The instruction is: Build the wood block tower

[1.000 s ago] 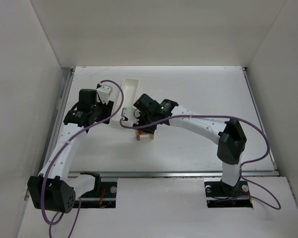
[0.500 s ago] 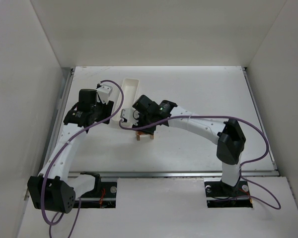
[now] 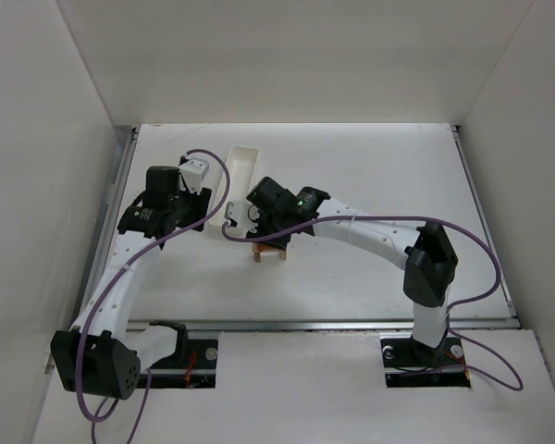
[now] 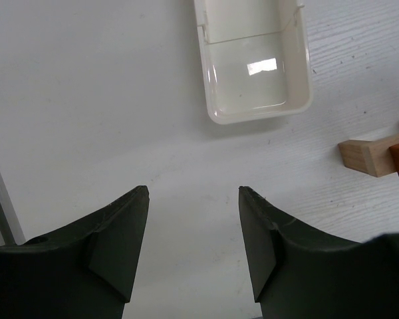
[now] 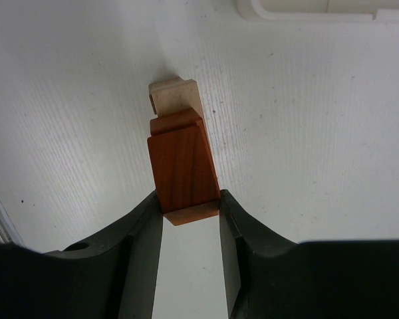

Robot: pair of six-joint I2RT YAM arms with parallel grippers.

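At centre of the top view, the right claw [image 5: 189, 201] grips the upper orange-red roof piece [image 5: 182, 166] on the wood block tower [image 3: 269, 252]. Nothing has moved in the last second, so release appears pending. The left claw [image 4: 193, 199] is open and empty.

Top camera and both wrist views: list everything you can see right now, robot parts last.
wood block tower: one, light tan blocks, on the table by the tray's near end, under the right gripper
orange-red roof pieces: two, orange-red, one stacked on the other on top of the tan blocks, the upper one held at its sides
tray: one, white, oblong, left of centre; the visible part is empty
table: one, white
cables: two, purple, one along each arm
left gripper: one, black fingers, open and holding nothing, over bare table short of the tray
right gripper: one, black fingers, shut on the upper orange-red roof piece
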